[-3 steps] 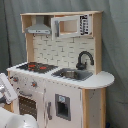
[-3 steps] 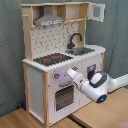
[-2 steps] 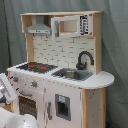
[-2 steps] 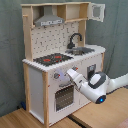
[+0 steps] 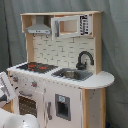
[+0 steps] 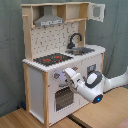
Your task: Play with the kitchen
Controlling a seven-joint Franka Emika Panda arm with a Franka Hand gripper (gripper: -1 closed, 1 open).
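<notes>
The kitchen (image 5: 60, 75) stood upright against a grey-green curtain (image 6: 10, 55), on a light wooden floor (image 6: 30, 119) seen only in the second exterior view. Its sink (image 5: 73, 74) sat beside the red-ringed hob (image 5: 36, 66), under the black faucet (image 5: 83, 59); whether the sink held anything could not be told. The upper cabinet door (image 6: 97, 12) hung open in the second exterior view, and its shelf looked bare. In that same view the gripper (image 6: 70, 76) sat close to the knobs above the oven door (image 6: 63, 98); its fingers were apart. The first exterior view showed only white arm parts (image 5: 15, 120) at its lower left.
</notes>
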